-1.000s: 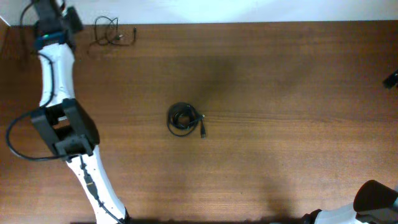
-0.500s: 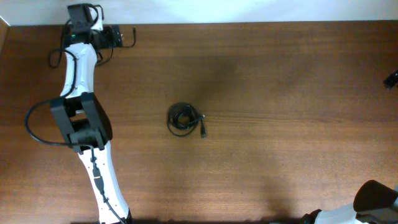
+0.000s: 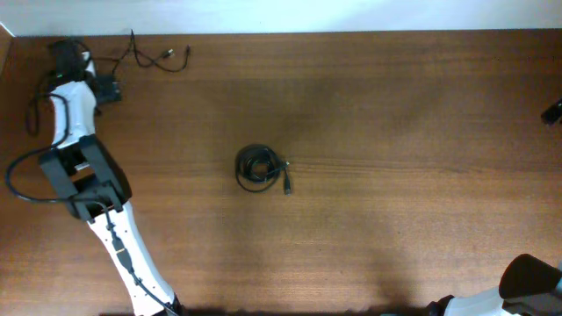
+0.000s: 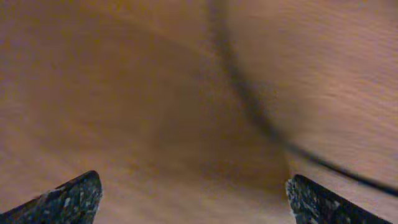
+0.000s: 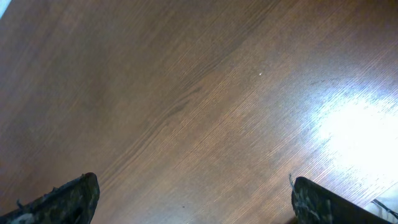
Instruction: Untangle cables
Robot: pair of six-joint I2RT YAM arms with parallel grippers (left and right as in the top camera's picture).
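A tight coil of thin black cable [image 3: 257, 167] with a plug end [image 3: 285, 184] lies mid-table. A second thin black cord [image 3: 149, 58] lies stretched in loose bends along the far left edge. My left gripper [image 3: 109, 89] hovers just left of that cord, open and empty. In the left wrist view its fingertips [image 4: 189, 199] are wide apart, and a blurred length of the cord [image 4: 249, 106] crosses the wood beyond them. My right gripper [image 5: 193, 199] is open over bare wood; in the overhead view it shows only at the right edge [image 3: 553, 111].
The brown wooden table [image 3: 395, 132] fills the view, with a white wall strip along its far edge. The left arm [image 3: 83, 175] stretches along the left side. The right arm's base [image 3: 527, 281] sits at the bottom right corner.
The left arm swung right onto the far-left cord, then back left and down. That cord went from a small bunched loop to a drawn-out line. The coil has not moved.
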